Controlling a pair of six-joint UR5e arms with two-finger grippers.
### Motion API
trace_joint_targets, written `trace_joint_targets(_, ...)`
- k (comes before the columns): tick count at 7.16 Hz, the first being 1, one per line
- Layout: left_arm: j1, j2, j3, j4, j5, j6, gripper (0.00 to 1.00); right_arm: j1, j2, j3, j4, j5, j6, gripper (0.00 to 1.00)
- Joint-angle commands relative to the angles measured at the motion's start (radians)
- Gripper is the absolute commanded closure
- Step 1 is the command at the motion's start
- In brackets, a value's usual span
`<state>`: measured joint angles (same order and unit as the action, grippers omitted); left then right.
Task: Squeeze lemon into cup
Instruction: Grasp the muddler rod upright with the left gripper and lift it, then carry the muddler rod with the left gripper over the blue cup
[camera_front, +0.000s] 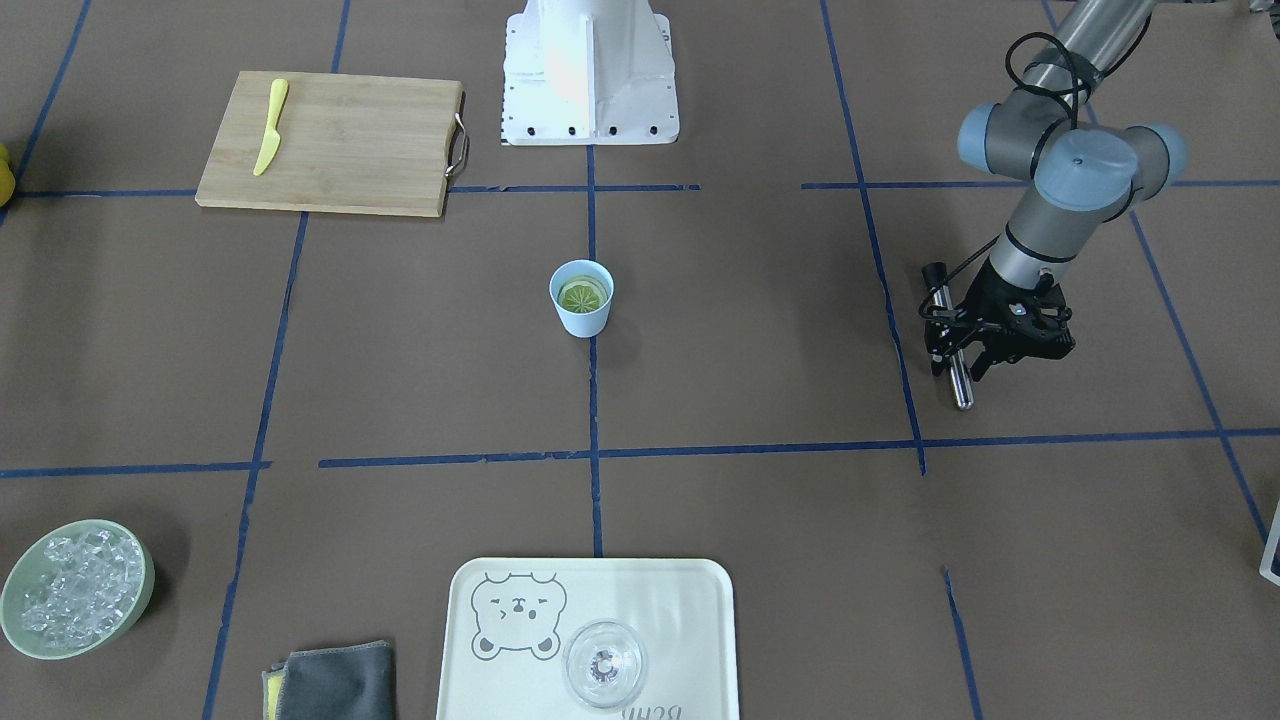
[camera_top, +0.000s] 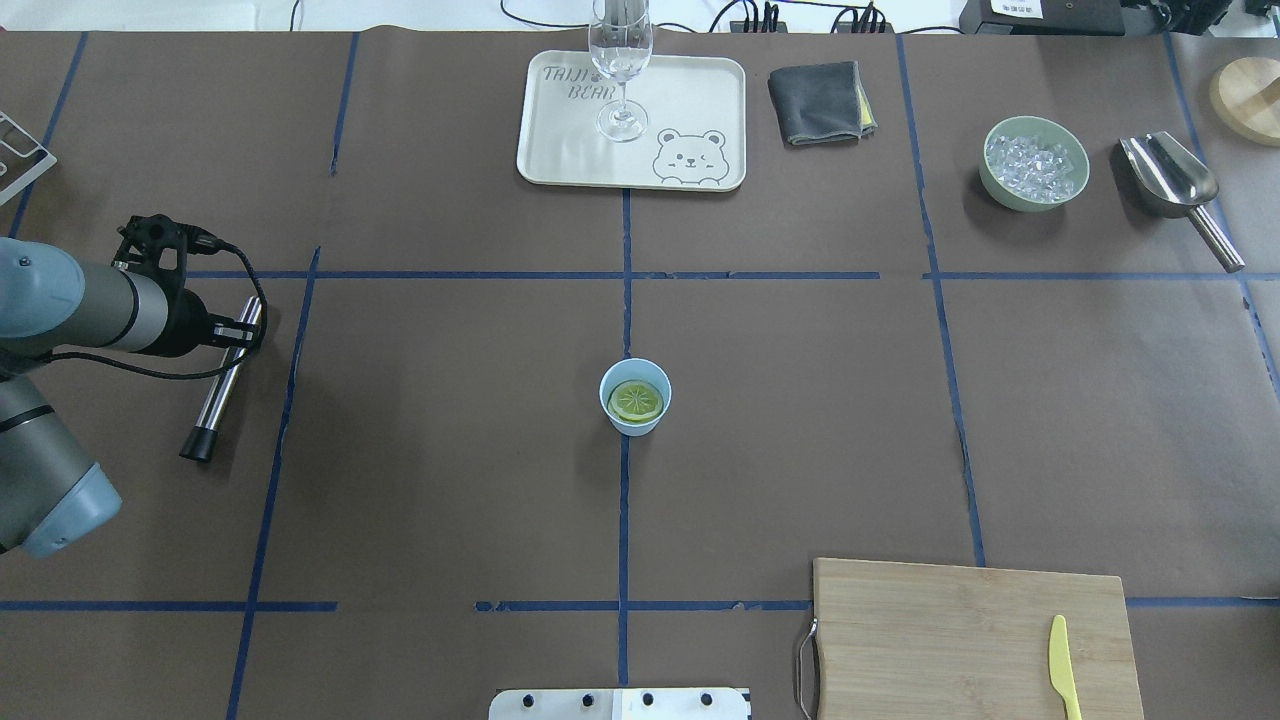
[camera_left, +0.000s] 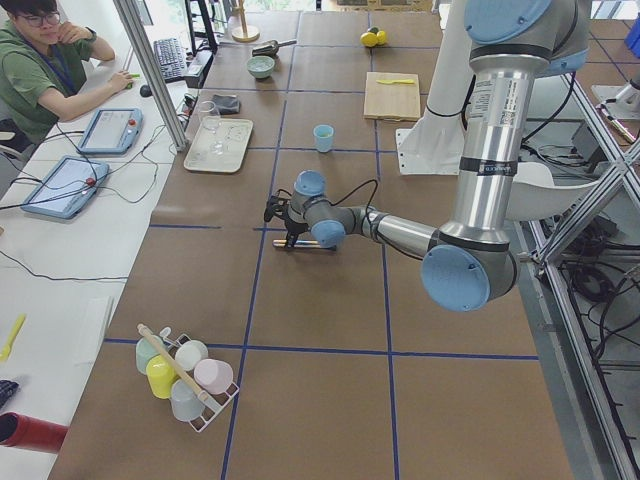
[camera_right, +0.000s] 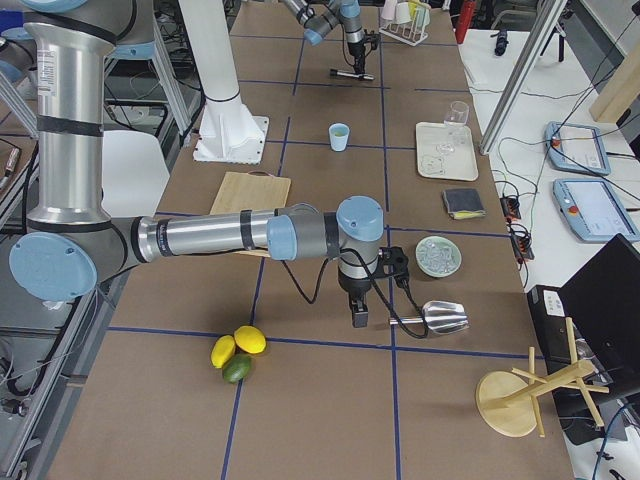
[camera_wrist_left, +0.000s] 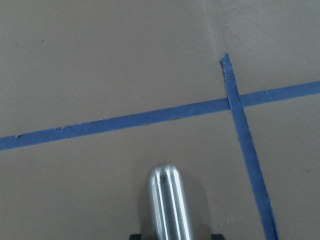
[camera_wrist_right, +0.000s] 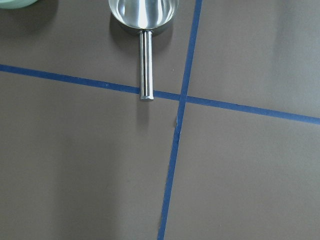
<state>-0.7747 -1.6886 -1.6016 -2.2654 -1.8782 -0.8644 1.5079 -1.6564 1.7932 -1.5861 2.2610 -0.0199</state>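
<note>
The lemon (camera_top: 637, 401) sits cut face up inside the cup (camera_top: 633, 424) at the table's middle. Your left gripper (camera_top: 240, 328) is well apart from it, toward the table's left end, at a steel rod (camera_top: 216, 405), though you cannot be sure whether its jaws are clamped on it. Your right gripper (camera_right: 358, 312) hangs near the scoop (camera_wrist_right: 144, 10), equally far off; you cannot tell from here whether its jaws are closed.

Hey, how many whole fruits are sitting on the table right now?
3, bunched at the table end on the robot's right: an oblong yellow fruit, a rounder yellow fruit touching it, a green fruit nearest the camera. None seems hidden.
</note>
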Motion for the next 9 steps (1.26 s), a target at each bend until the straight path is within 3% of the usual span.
trace_joint_targets(1,0.000,-0.006,-0.065,0.001,0.004,0.015,1.00,0.000,0.003,0.000,0.000,0.000,0.000,0.00)
trace_joint_targets(3,0.002,-0.057,-0.139,-0.002,0.146,0.104,1.00,0.000,0.004,0.000,0.000,0.000,0.000,0.00)
trace_joint_targets(5,0.003,-0.170,-0.162,-0.075,0.169,0.234,1.00,0.000,0.004,0.000,0.000,-0.001,0.002,0.00)
trace_joint_targets(9,0.066,-0.219,-0.121,-0.741,0.169,0.151,1.00,0.000,0.010,0.000,0.000,-0.003,0.002,0.00)
